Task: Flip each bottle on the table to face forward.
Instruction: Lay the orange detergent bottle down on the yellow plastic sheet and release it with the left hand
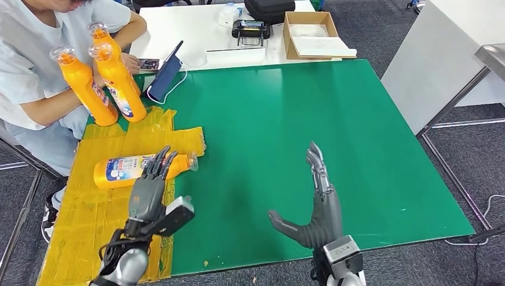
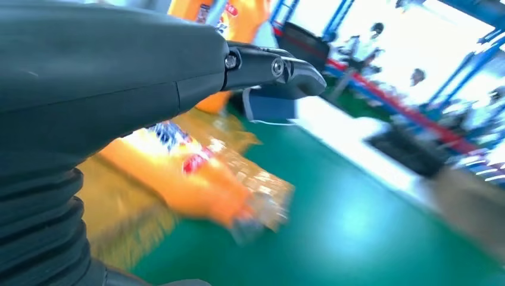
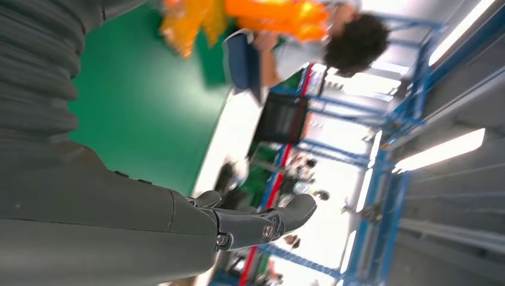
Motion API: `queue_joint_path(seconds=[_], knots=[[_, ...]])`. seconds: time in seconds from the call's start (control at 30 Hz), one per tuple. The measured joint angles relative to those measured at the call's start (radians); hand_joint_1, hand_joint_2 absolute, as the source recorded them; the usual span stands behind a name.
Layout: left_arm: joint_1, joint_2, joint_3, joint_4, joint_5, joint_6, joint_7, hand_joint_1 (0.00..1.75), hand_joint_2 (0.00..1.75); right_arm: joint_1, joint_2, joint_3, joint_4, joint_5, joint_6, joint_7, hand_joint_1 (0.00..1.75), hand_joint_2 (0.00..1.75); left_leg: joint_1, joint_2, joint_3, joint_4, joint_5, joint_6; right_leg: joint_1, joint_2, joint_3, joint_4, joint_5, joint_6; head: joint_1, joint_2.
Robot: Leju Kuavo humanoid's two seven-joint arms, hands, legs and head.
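Robot's left hand (image 1: 149, 185), fingers (image 1: 159, 162) spread, over orange bottle lying (image 1: 140, 168) on yellow-taped bench (image 1: 268, 119), grasp unclear. Right hand (image 1: 315, 202) open, holding nothing. Three upright bottles (image 1: 101, 77) w/ seated person (image 1: 36, 65). Judged: one bottle left to turn.

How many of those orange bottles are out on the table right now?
4. Three stand upright in a cluster at the far left corner beside the seated person; one lying bottle rests on the yellow tape under the left hand. None seem hidden.
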Motion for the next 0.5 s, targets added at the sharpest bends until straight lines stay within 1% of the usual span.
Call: queue_joint_path(seconds=[0.1,0.2,0.3,0.4,0.47,0.5], knots=[[0.094,0.005,-0.019,-0.121,0.095,-0.027,-0.035,0.00,1.75,0.044,-0.007,-0.038,-0.021,0.008,-0.002,-0.004,0.00,1.75,0.000,0.000,0.000,0.000,-0.001,0.000,0.000,0.000,0.000,0.000,-0.001,0.001,0.000,0.000],[0.148,0.006,-0.030,-0.179,0.218,-0.078,-0.055,0.00,1.75,0.071,-0.013,-0.057,-0.034,0.013,-0.011,-0.003,0.00,1.75,0.000,0.000,0.001,0.000,-0.001,0.000,0.000,0.000,0.000,0.000,-0.002,0.000,0.000,0.000],[0.177,0.007,-0.038,-0.207,0.256,-0.094,-0.062,0.00,1.75,0.086,-0.018,-0.069,-0.040,0.013,-0.014,-0.003,0.00,1.75,0.000,0.000,0.002,0.000,-0.001,0.000,0.000,0.000,0.001,0.000,-0.002,-0.001,0.000,0.000],[0.190,0.008,-0.041,-0.220,0.271,-0.101,-0.066,0.00,1.75,0.090,-0.020,-0.074,-0.042,0.013,-0.015,-0.002,0.00,1.75,0.000,0.000,0.003,0.000,-0.001,0.000,0.000,0.000,0.002,0.000,-0.001,0.000,0.000,0.000],[0.193,0.008,-0.041,-0.224,0.340,-0.138,-0.067,0.00,1.75,0.091,-0.022,-0.075,-0.042,0.013,-0.015,0.002,0.00,1.75,0.000,0.000,0.003,0.000,0.000,0.000,0.000,0.000,0.003,0.000,-0.001,0.000,0.000,0.000],[0.194,0.008,-0.041,-0.223,0.412,-0.177,-0.067,0.00,1.75,0.091,-0.023,-0.075,-0.042,0.012,-0.017,0.004,0.00,1.31,0.000,-0.001,0.003,0.000,0.000,0.000,0.000,0.000,0.003,0.000,-0.001,0.001,0.000,0.000]])
